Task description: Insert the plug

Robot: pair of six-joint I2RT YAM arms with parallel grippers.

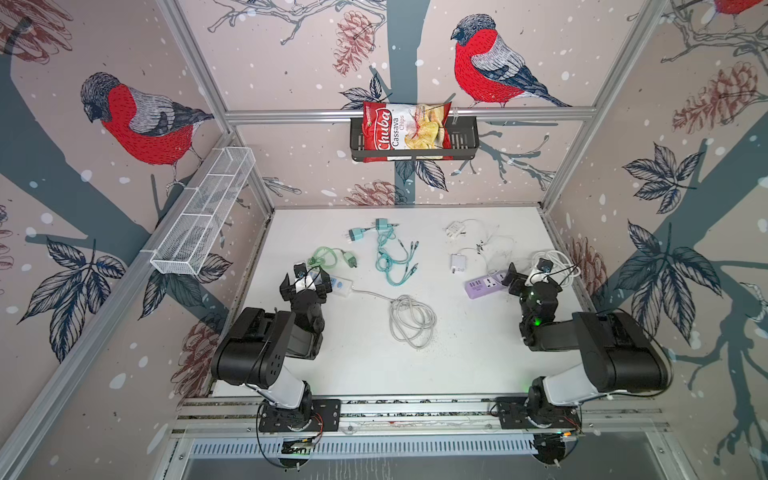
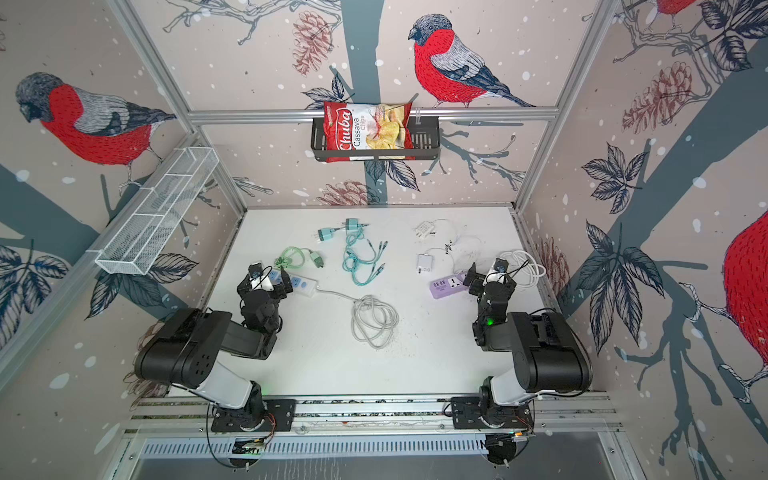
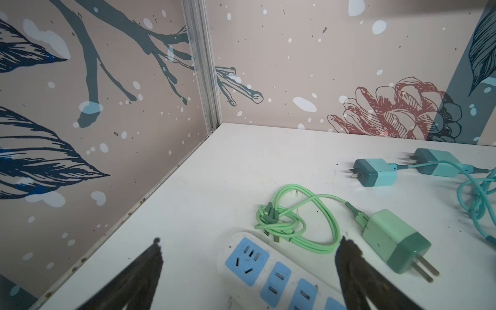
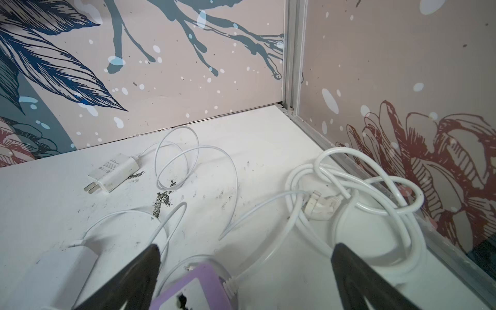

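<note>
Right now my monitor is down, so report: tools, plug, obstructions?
Left tool open, empty, above white power strip. Right tool open, empty, above purple power strip. Green charger lying loose, not plugged in. Nothing on white strip's sockets.

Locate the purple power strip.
In both top views the purple power strip lies right of centre, beside the white charger, its end under the open right hand.

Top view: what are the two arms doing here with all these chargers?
Nothing is held and no plug is inserted yet. The left tool hovers open over the white power strip with blue sockets; the green charger plug lies loose beside it. The right tool hovers open over the purple power strip on the white table.
</note>
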